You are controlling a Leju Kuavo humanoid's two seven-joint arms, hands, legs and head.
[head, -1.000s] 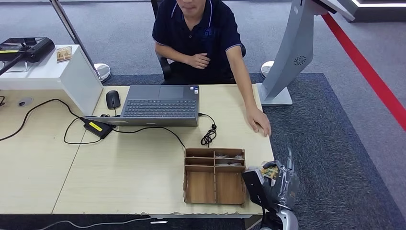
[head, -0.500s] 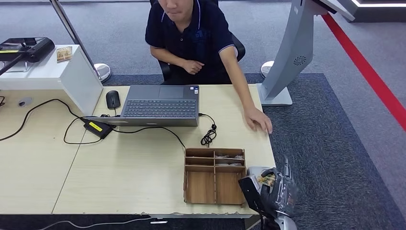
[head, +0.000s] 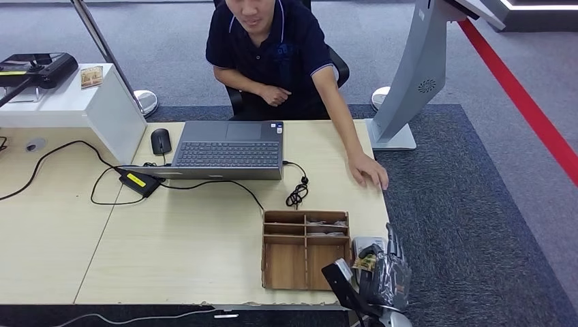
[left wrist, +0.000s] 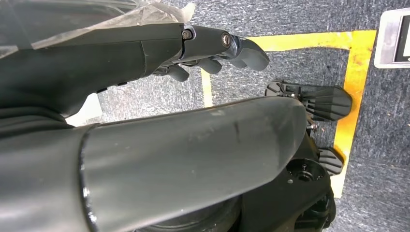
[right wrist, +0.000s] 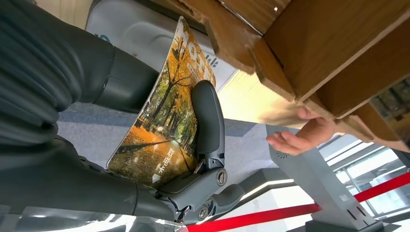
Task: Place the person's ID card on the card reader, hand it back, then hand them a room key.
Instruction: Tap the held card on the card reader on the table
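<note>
My right hand [head: 386, 276] hovers at the table's near right corner and pinches a card printed with autumn trees [head: 367, 263]. In the right wrist view the card [right wrist: 159, 125] stands tilted under the thumb [right wrist: 208, 116], close above the white card reader [right wrist: 130, 29]. The reader [head: 363, 241] lies beside the right wall of the wooden organizer [head: 305, 249], whose far compartments hold cards [head: 326, 221]. A seated person rests a hand [head: 371, 173] on the table's right edge. My left hand [left wrist: 212, 43] hangs over the carpet, holding nothing, fingers loosely extended.
A laptop [head: 228, 148], mouse [head: 161, 140], power brick [head: 140, 181] and cables lie on the far half of the table. A white stand [head: 75, 102] sits at far left and a grey kiosk base [head: 402, 102] at far right.
My right hand has moved nearer and leftward with the card, closer to the reader by the organizer. The person has leaned slightly left, hand still on the table edge.
</note>
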